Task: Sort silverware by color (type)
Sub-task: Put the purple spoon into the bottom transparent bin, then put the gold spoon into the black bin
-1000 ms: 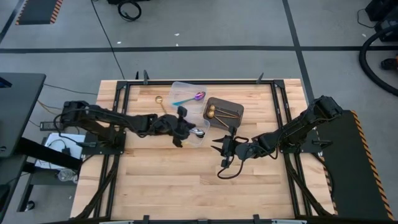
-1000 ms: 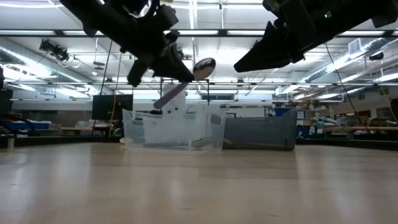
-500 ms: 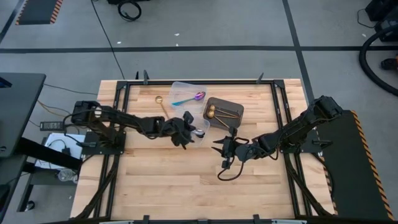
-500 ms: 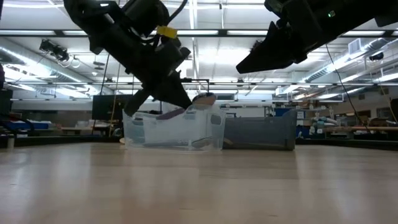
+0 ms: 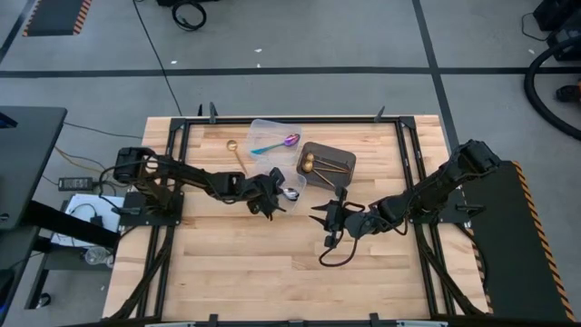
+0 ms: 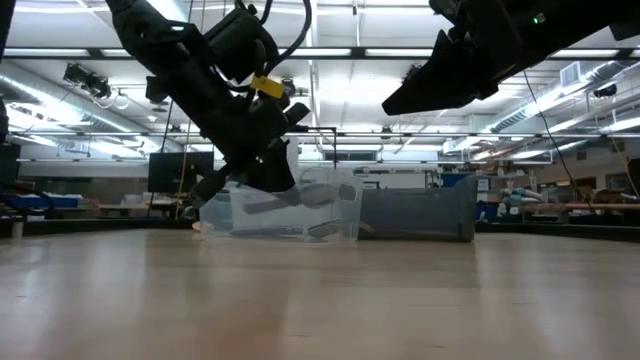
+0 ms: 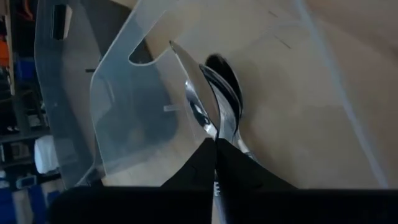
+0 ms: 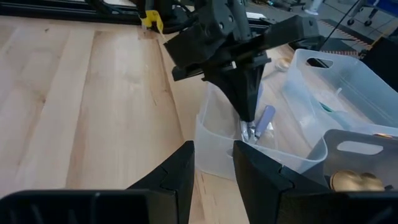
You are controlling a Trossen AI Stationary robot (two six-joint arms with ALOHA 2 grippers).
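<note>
My left gripper [image 5: 272, 194] reaches down into the near clear tub [image 8: 219, 154] and is shut on a silver spoon with a lavender handle [image 8: 266, 118]. Its bowl [image 7: 198, 104] is low inside the tub, beside a second, darker spoon bowl [image 7: 226, 84]. My right gripper [image 5: 320, 218] hovers open above the table, right of that tub, touching nothing. An iridescent teal-handled spoon [image 5: 277, 143] lies in the far clear tub. Gold spoons [image 5: 320, 164] lie in the dark bin. One gold spoon [image 5: 238, 154] lies flat on the table left of the tubs. My left gripper pinches the spoon between its two fingertips [image 7: 205, 152] on the silver shaft just behind the bowl [image 7: 212, 130]. The fingers come from above, slanting down into the tub. The bowl points ahead of them and the lavender handle sticks up beside them.
The two clear tubs and the dark bin [image 5: 343, 156] stand close together at the table's far middle. The wide wooden tabletop [image 5: 245, 263] stretches toward the near edge. A black cable loop [image 5: 329, 252] hangs below my right gripper.
My left gripper has gone down from above the near tub into it and tipped steeper, still shut on the spoon. The spoon, earlier held high with its bowl up, is now low inside the tub.
</note>
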